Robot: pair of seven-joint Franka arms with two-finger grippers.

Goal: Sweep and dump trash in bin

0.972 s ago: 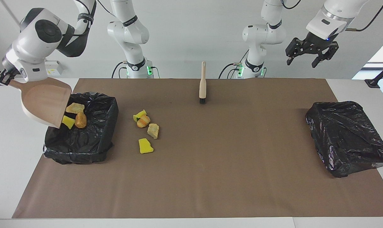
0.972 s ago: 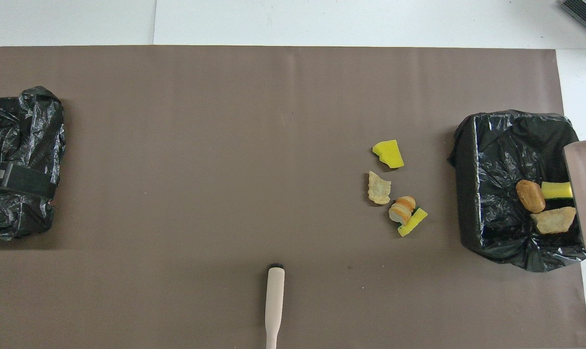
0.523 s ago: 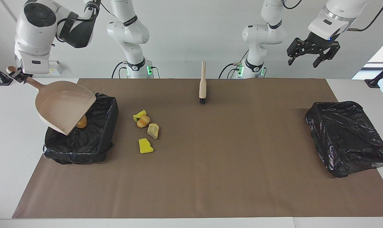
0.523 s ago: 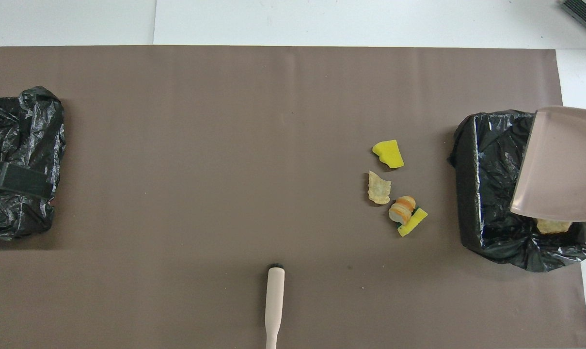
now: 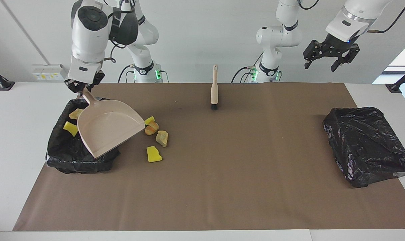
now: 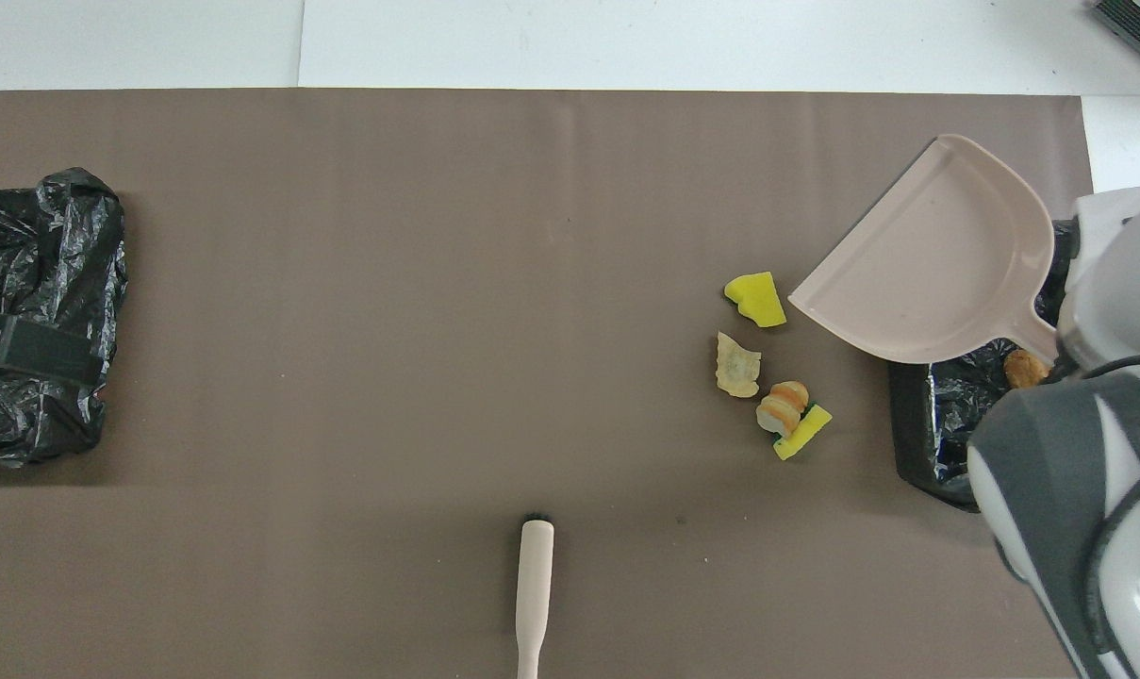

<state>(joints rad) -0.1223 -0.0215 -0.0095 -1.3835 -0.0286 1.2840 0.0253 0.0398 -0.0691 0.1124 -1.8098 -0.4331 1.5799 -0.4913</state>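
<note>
The right hand (image 5: 83, 86) is clamped on the tip of the pale pink dustpan's (image 5: 108, 130) handle and holds the pan tilted over the black-lined bin (image 5: 63, 157), which sits at nine o'clock on the counter (image 5: 222, 187) in the facing view. The pan looks empty, light and stiff, with its handle at eleven o'clock. Part of the trash (image 5: 158, 139) already lies in the bin. Four scraps remain on the counter at the bin's three o'clock: yellow sponge chunks, a beige lump and a bread-like piece. They are probably light, soft and crumbly, so better pushed than pinched. The brush (image 5: 214, 87) lies at twelve o'clock, its wooden handle the natural place to grip. The left hand (image 5: 326, 61) waits open, high at two o'clock.
</note>
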